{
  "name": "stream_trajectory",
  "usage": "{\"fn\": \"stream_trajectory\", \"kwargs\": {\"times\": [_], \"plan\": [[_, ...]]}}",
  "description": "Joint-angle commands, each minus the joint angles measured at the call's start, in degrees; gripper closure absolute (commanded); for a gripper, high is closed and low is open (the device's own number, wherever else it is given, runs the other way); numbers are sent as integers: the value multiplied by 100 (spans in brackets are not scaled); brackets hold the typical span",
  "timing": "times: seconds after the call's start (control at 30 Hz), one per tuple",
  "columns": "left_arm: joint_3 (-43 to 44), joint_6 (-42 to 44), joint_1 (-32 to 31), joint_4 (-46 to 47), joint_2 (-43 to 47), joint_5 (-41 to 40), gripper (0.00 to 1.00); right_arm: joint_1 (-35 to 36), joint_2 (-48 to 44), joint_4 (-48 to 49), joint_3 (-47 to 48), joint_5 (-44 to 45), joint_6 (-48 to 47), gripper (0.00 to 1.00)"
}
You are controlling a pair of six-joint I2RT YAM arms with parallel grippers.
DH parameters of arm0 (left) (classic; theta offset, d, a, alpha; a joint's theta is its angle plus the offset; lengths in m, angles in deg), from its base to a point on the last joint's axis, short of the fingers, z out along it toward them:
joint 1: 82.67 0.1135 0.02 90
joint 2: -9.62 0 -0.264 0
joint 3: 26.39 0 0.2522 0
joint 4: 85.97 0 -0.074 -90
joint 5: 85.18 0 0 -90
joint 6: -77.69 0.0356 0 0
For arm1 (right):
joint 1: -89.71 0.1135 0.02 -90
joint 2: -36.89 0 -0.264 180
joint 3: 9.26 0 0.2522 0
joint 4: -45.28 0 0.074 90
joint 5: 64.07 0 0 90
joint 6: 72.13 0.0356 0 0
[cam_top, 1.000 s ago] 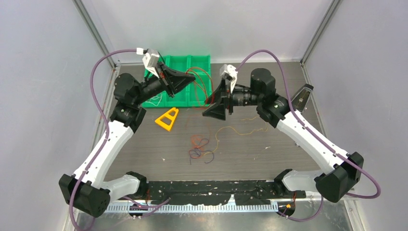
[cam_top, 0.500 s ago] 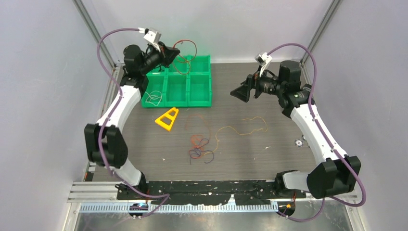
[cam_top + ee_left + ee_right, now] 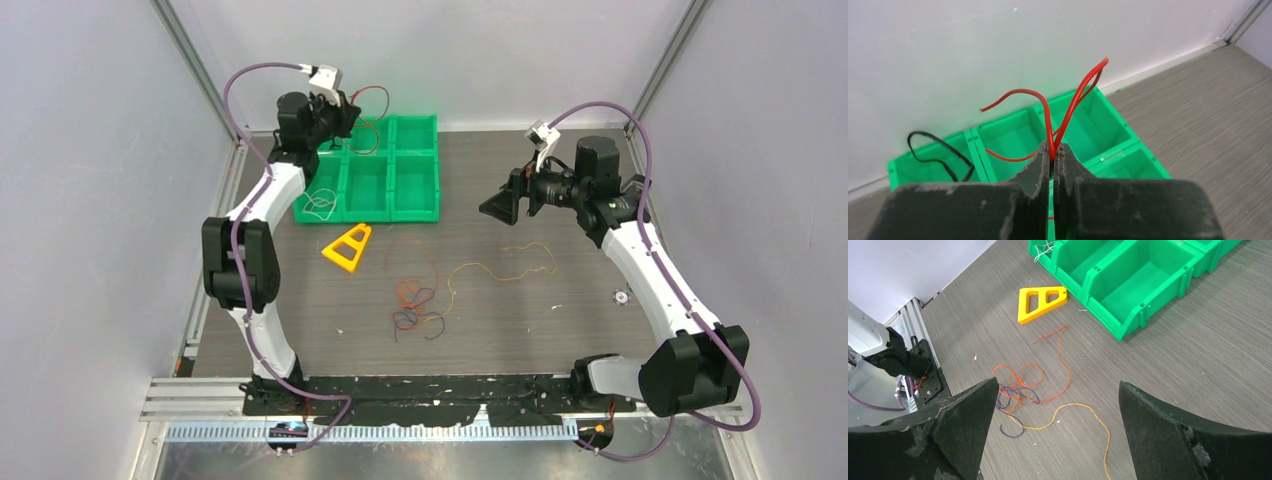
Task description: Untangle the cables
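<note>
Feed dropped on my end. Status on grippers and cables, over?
Left gripper: jaws shut on red cable, held above green bins. Right gripper: jaws open, empty. Tangle on table, untouched. Yellow triangle nearby, not touching it.

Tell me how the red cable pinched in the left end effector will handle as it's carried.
Probably springy rather than limp: the red cable arches upward from the left end effector instead of drooping. Likely very light, being thread-thin. It may snag the green bin walls, since its loops splay wide.

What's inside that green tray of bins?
One compartment of the green tray holds a white cable, another a black cable. The left gripper, gripping a red cable, covers part.
</note>
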Motion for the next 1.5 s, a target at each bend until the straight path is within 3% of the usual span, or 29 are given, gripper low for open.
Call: {"fn": "stream_trajectory", "kwargs": {"times": [0.0, 0.13, 0.37, 0.43, 0.53, 0.77, 1.17, 1.47], "plan": [[-639, -191, -32, 528, 641, 64, 100, -47, -109, 25, -14, -116, -172, 3], [-1071, -875, -38, -63, 1324, 322, 100, -57, -115, -9, -35, -193, -153, 3], [-886, -1695, -44, -3064, 2406, 169, 100, -57, -214, -54, -117, -273, -141, 3], [-857, -1993, -99, -3778, 2646, -373, 100, -59, -208, -35, -153, -306, -93, 3], [-559, -2270, -212, -4796, 2667, -751, 100, -59, -185, 10, -211, -343, -20, 3], [280, -2967, -223, -6430, 1831, -409, 100, -56, -195, 37, -253, -339, -15, 3], [1815, -3374, -225, -6832, -61, -482, 100, -54, -90, -81, -272, -247, -18, 3], [3130, -2904, -216, -6620, -1435, -488, 100, -60, 22, -190, -237, -218, -42, 3]]}}
